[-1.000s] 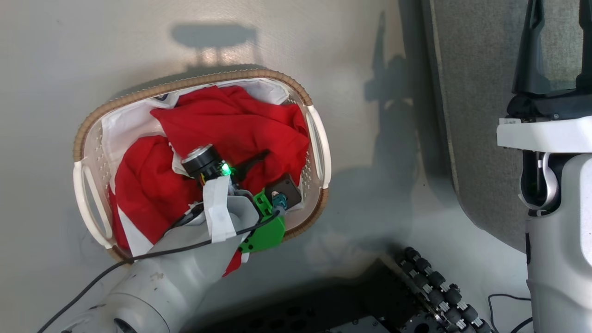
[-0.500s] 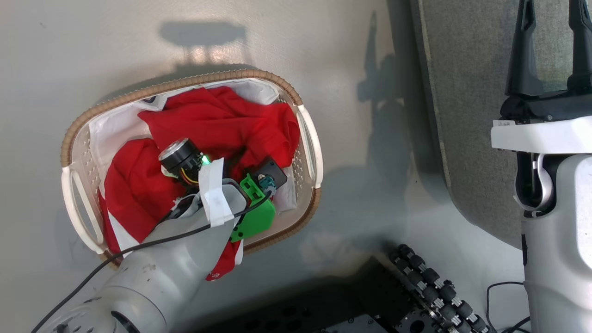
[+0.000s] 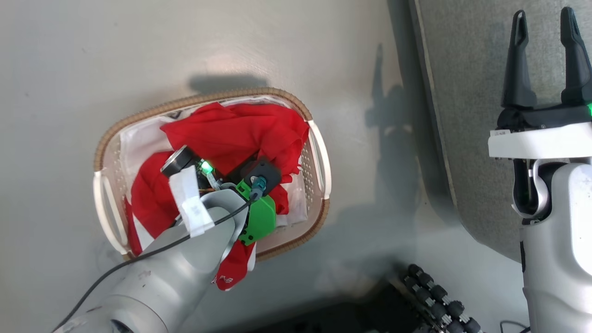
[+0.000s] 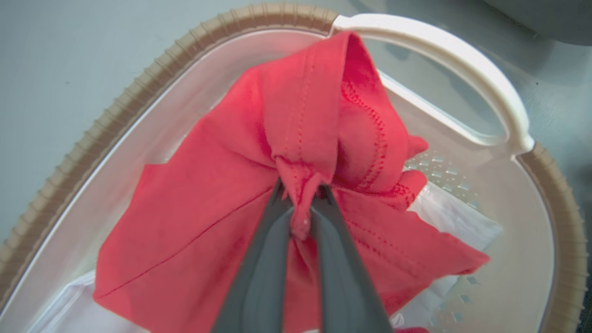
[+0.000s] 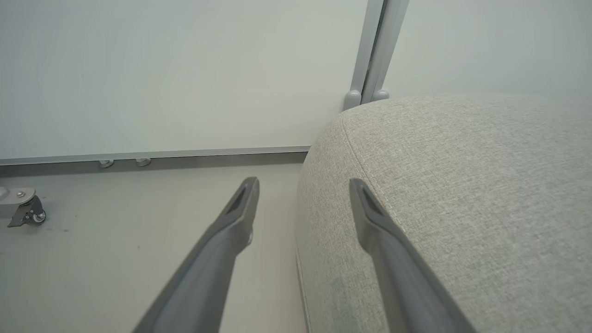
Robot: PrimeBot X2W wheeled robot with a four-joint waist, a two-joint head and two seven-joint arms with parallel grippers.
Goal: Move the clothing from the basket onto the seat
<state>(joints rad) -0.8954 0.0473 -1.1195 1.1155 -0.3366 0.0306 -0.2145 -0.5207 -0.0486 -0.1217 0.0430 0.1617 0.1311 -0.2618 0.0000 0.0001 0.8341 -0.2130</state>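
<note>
The basket (image 3: 240,95), white with a brown woven rim, stands on the floor and holds the crumpled red clothing (image 3: 240,134). My left arm reaches down into it. In the left wrist view my left gripper (image 4: 303,203) is shut on a bunched fold of the red clothing (image 4: 222,194), which peaks up inside the basket (image 4: 138,92). One red piece with white trim (image 3: 236,268) hangs over the basket's near rim. My right gripper (image 3: 545,51) is open and holds nothing, hovering over the edge of the grey seat (image 3: 467,92). The right wrist view shows the right gripper (image 5: 304,189) beside the seat (image 5: 462,185).
The white cloth liner (image 4: 453,208) lies under the clothing. My dark wheeled base with rollers (image 3: 434,296) sits at the bottom, between basket and seat. A pale wall with a metal post (image 5: 374,46) stands behind the seat. A caster wheel (image 5: 27,212) rests at the far left.
My left gripper has closed on a fold of the red clothing inside the basket. The head view has shifted. The right gripper has stayed open.
</note>
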